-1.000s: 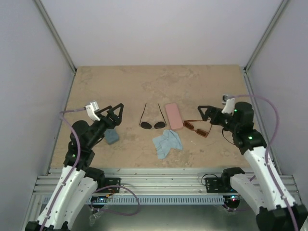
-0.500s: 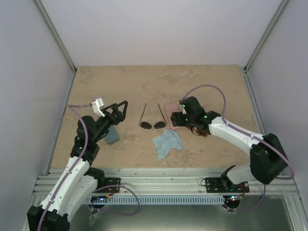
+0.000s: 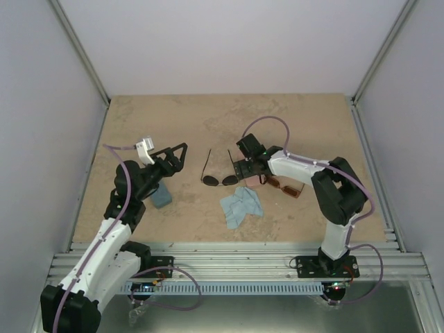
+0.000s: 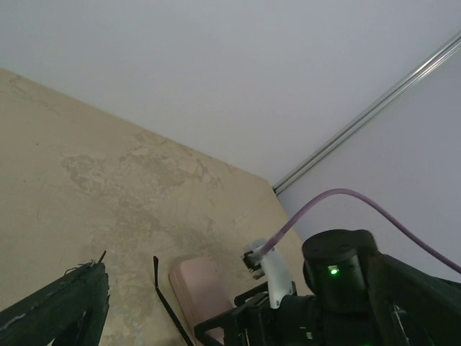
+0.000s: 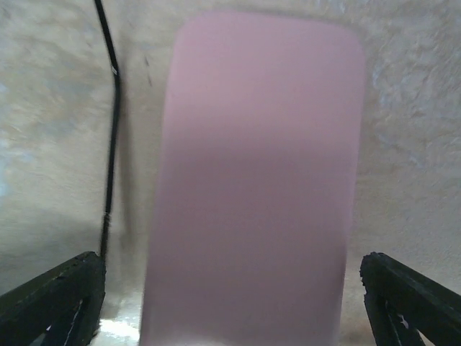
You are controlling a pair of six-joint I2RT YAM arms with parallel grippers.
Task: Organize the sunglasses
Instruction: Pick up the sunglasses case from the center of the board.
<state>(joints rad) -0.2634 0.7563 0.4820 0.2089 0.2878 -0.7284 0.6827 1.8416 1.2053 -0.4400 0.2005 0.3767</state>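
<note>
Pink case (image 5: 256,180) is now lying between the spread jaws of the right end effector (image 5: 230,299), just swung across and seemingly readying a grab, while black sunglasses (image 3: 220,180) and amber sunglasses (image 3: 290,189) are resting untouched on the worktop (image 3: 208,118) either side, the left end effector (image 3: 175,158) hovering agape.

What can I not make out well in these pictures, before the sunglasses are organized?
The pink case: nearly covered by the right gripper in the top view; blurred in the right wrist view, near end cut by the bottom edge.
The amber sunglasses: partly under the right arm in the top view.
The blue case: partly behind the left arm in the top view.
The black sunglasses: wrist views show only temples, no lenses.
</note>
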